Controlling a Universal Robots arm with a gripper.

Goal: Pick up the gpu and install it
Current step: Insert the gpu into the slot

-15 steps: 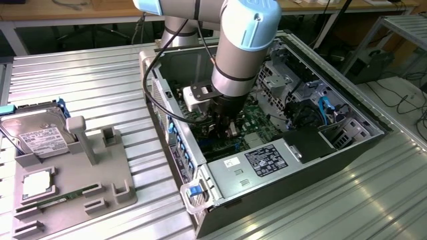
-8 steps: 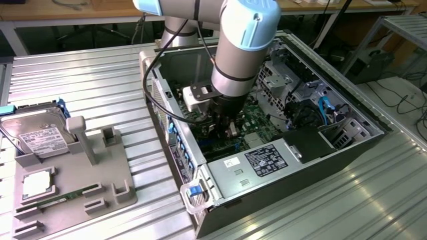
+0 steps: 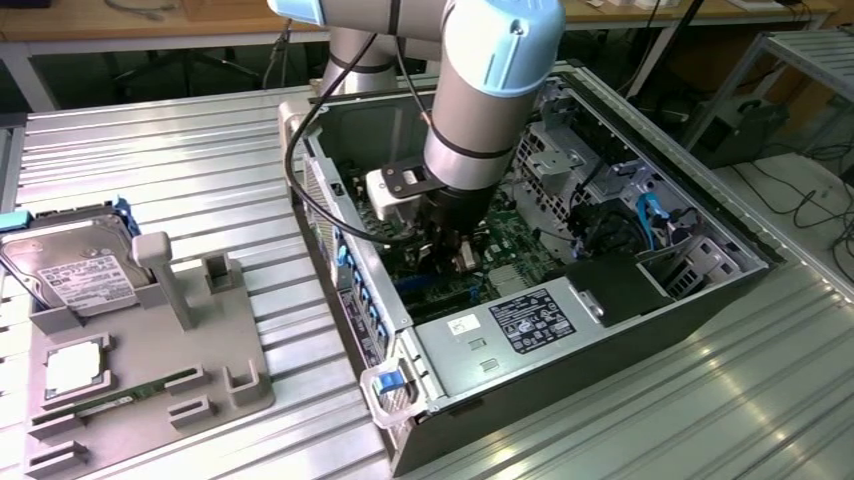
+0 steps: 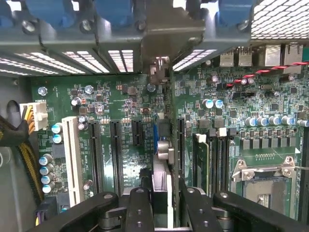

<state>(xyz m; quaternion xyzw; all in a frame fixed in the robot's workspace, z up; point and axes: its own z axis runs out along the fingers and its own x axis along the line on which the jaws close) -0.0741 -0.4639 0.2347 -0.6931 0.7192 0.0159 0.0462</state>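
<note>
**GPU held edge-on over the motherboard slots**

GPU point(image 4: 163, 191) stands on edge between the gripper's point(image 4: 163, 203) two black fingers point(image 4: 139, 208), which are drawn in narrow and clamp its flat faces. In the wrist view the card runs as a thin pale strip from the fingers toward the rear wall of the case point(image 3: 667, 330), and its metal bracket point(image 4: 166, 29) reaches the row of vented slot covers point(image 4: 72, 58) there. The card's lower edge lies along the green motherboard point(image 4: 120, 106), in line with the expansion slots point(image 4: 116, 150); whether it is seated in a slot cannot be told. Black slots lie just beside it on one side, with a white slot point(image 4: 72, 159) farther off, and memory slots point(image 4: 219, 159) and the bare CPU socket point(image 4: 268, 179) lie on the other.

In the exterior view the arm point(image 3: 481, 90) reaches down into the open case, which lies on its side on the ribbed metal table point(image 3: 174, 170). A labelled power supply point(image 3: 527, 325) sits at the case's near end.

Near the table's edge on the exterior view's left stands a grey holder tray point(image 3: 234, 370), well apart from the case. A hard drive point(image 3: 74, 265) leans in its far end, a CPU point(image 3: 78, 365) lies flat in it, and a green memory stick point(image 3: 114, 400) lies nearer the front.
</note>
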